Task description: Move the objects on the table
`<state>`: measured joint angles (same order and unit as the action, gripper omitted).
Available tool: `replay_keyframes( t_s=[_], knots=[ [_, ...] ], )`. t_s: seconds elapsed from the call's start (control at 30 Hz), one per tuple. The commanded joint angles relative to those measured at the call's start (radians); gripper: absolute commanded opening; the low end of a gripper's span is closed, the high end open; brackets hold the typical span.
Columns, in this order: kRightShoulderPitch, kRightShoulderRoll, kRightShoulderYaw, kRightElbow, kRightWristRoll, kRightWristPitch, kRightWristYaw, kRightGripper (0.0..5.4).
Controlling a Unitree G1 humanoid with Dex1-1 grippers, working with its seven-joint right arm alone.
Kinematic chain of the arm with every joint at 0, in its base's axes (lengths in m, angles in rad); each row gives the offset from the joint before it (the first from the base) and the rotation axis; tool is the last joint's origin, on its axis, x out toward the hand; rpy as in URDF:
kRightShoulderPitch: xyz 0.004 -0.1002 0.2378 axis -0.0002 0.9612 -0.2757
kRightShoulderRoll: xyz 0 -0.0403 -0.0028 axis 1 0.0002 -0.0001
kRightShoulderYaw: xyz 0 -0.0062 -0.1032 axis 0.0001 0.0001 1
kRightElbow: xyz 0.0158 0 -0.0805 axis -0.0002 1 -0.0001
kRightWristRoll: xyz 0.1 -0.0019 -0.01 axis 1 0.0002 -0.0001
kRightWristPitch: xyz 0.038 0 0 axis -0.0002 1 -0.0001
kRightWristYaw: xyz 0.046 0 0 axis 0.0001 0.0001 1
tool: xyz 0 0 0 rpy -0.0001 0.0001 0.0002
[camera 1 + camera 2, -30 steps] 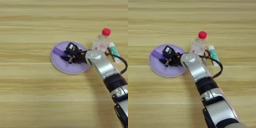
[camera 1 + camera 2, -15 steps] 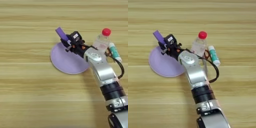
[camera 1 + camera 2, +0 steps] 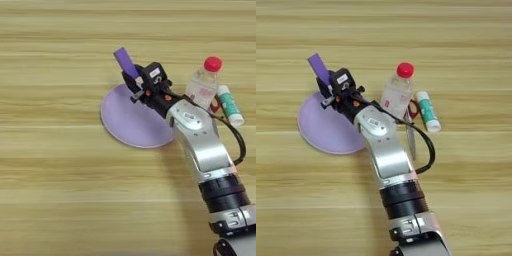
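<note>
While the small flat purple rectangular block (image 3: 126, 62) is held up off the light yellowish wooden table (image 3: 55, 190), the job looks to be midway — one object is in hand and not yet set down, and the other has not been touched. The right gripper (image 3: 136, 84), two black fingers at the end of a silver forearm (image 3: 202, 145), has its fingers closed on the block's lower end; the block juts up and toward the table's far-left from between them, tilted, its upper part free. Exactly how much of the block sits inside the fingers is hard to make out. Gripper and block hang over the far edge of a flat round lilac disc (image 3: 127, 122), which lies bare near the table's middle. Toward the right edge, the small teal tube with white cap and ends (image 3: 427, 111) lies flat on the wood, just beside a clear red-capped bottle (image 3: 396, 92) that stands upright — red-handled scissors (image 3: 411, 127) lie between and partly behind them. My guess is the tube is what remains.
</note>
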<state>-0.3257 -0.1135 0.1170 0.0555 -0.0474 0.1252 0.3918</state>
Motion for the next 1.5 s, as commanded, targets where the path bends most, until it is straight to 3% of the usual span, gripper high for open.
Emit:
replay_keyframes(
  t_s=[0.03,0.47,1.1,1.5],
  knots=[
    [-0.049,-0.015,-0.024,-0.104,0.017,-0.012,-0.020,1.43],
    [-0.007,-0.069,-0.084,-0.355,0.032,0.090,-0.037,1.43],
    [0.031,-0.184,-0.314,-0.625,0.101,0.263,-0.079,1.43],
    [0.026,-0.247,-0.449,-0.588,0.110,0.346,-0.136,1.43]
  ],
)
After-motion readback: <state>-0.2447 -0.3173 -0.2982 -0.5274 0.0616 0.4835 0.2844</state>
